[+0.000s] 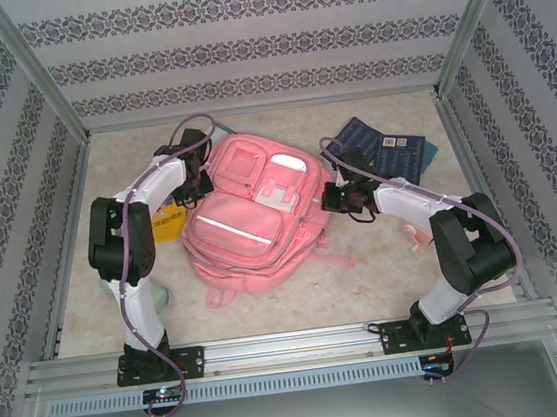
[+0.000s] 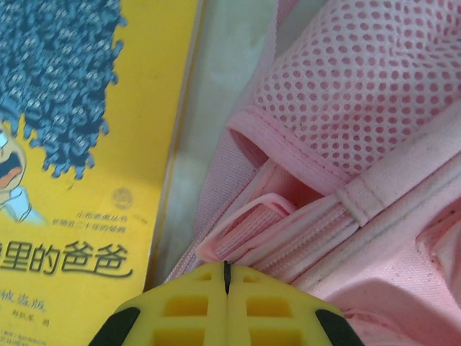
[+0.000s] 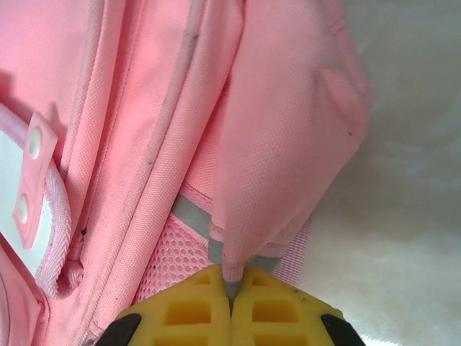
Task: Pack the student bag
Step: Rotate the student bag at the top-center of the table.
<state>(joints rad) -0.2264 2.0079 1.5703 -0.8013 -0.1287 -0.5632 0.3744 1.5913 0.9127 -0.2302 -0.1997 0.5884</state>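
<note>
Top external view: the student bag (image 1: 250,222) lies flat on the table between the two pincers, front pockets facing up. The left pincer (image 1: 198,182) is against the bag's upper left edge, and the right pincer (image 1: 333,197) is against its right edge. A yellow book (image 1: 167,224) lies just outboard of the left pincer, partly under that arm. A dark blue book (image 1: 388,151) lies beyond the right pincer, away from the bag.

Left wrist view: the left pincer (image 2: 226,268) has its yellow fingers pressed together, only a thin dark seam between them. The student bag (image 2: 360,108) spreads ahead and to the right of the tips, its mesh side pocket farther out and a ribbed pink band touching the tips. Whether any fabric is caught there cannot be told. The yellow book (image 2: 72,180) lies ahead to the left.

Right wrist view: the right pincer (image 3: 230,277) is clamped on a fold of the student bag (image 3: 144,108). The pink flap with its grey edging runs straight into the closed tips, and the bag's body lies ahead and to the left.
</note>
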